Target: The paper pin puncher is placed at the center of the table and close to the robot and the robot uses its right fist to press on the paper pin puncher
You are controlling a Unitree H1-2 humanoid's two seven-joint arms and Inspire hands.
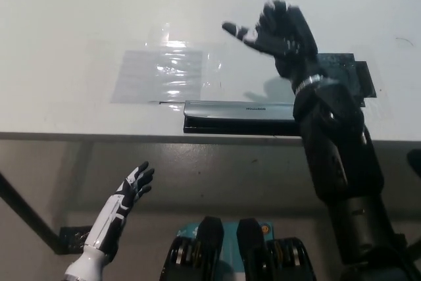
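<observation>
Paper pin puncher point(238, 116) lying flat along the near edge of the table point(66, 44), roughly central, long bar running left to right, right end hidden behind the black forearm. Untouched — nothing resting on the bar. Just beyond and to its left, a clear plastic sheet point(161, 74) flat on the tabletop, its near edge close to the puncher's left end. Farther right, a dark flat object point(352, 74) on the table, partly covered by the arm; too obscured to name.

Right hand point(279, 31) held above the table behind the puncher, fingers curled into a fist, grasping nothing, well clear of the bar. Left hand point(135, 185) low at the lower left, below the table edge, fingers apart, idle.

Step in hand, by the look of it: the approach — press not yet begun, fist already formed. Next move likely calls for keeping the right hand clenched, bringing it back toward the robot until over the bar's middle, then pressing straight down. Worth keeping the push centred, since the puncher sits right at the table's edge and an off-centre press could tip or slide it.
</observation>
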